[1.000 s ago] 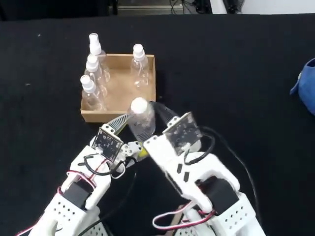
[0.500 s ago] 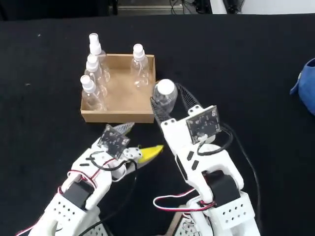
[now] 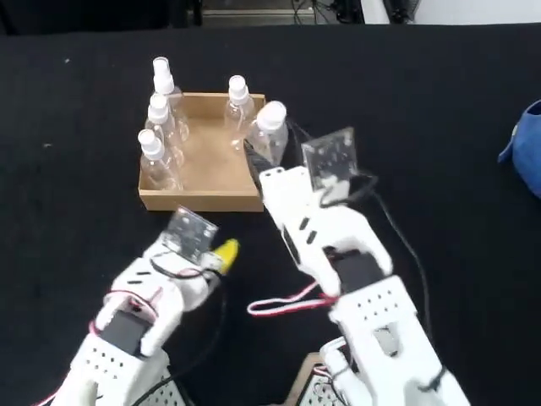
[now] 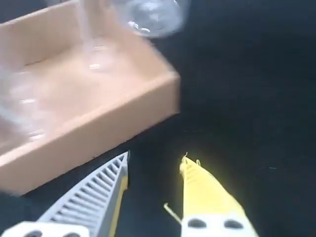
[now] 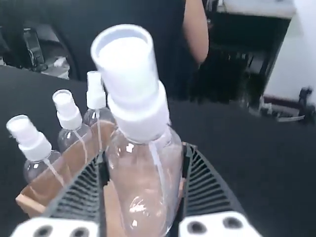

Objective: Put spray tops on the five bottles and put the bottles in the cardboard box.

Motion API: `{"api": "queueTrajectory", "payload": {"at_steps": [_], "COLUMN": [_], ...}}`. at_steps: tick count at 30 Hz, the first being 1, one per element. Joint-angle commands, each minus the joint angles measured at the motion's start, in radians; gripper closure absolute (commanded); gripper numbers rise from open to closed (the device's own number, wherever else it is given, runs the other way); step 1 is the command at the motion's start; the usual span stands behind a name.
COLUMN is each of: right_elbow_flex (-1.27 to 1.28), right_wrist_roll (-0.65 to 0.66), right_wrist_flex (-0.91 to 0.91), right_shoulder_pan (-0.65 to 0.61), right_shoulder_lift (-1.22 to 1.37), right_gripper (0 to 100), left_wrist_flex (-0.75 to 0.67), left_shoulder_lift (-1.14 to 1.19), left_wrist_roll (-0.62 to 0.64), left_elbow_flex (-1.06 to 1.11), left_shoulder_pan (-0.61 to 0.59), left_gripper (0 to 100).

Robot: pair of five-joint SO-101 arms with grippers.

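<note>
The right gripper [image 3: 267, 150] is pinching a clear bottle [image 3: 270, 128] between its two dark ribbed fingers [image 5: 84, 190], one on each side of the bottle's body; a white spray top [image 5: 129, 89] sits on the bottle, and in the right wrist view it leans a little to one side. Seen from the high view, the bottle is held at the 3 o'clock wall of the cardboard box [image 3: 203, 201], towards its far corner; whether its base is over the inside or over the wall cannot be told.

The left gripper [image 4: 154, 158] is spread, its grey finger and its yellow finger [image 4: 202, 197] apart with nothing between them; it hangs over the black table [image 3: 423, 110] just at 6 o'clock of the box, close to the box's near wall [image 4: 98, 133] but not touching it.

Four more bottles with white spray tops stand upright in the box; three line the 9 o'clock wall, at the far corner [image 3: 162, 83], the middle [image 3: 159, 117] and the near end [image 3: 153, 156]; the fourth [image 3: 239, 103] stands at the 1 o'clock corner, just beside the held bottle. A blue object [image 3: 526, 152] lies at the table's 3 o'clock edge, well apart from the box.
</note>
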Motion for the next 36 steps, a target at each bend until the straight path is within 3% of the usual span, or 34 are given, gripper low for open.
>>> {"api": "queueTrajectory", "payload": {"at_steps": [1,5,11,16,36], "right_elbow_flex": [-0.062,-0.054,-0.053,-0.053,-0.005], "right_wrist_roll": [-0.018,-0.014,-0.012,-0.015,-0.017], "right_wrist_flex": [-0.141,-0.235,-0.296,-0.353,-0.485], "right_shoulder_pan": [-0.046,-0.060,-0.063,-0.063,-0.061], "right_shoulder_lift": [0.117,0.209,0.321,0.387,0.510], "right_gripper": [98.8,98.8,98.8,98.8,98.8], "left_wrist_flex": [0.178,0.206,0.055,-0.026,-0.031], "left_shoulder_lift": [-0.015,-0.015,-0.015,-0.015,-0.015], "left_wrist_roll": [-0.041,-0.041,0.071,0.089,0.091], "left_elbow_flex": [-0.173,-0.173,-0.065,-0.013,-0.004], "left_shoulder_pan": [-0.226,-0.429,-0.622,-0.642,-0.641], "left_gripper": [97,97,97,97,97]}}
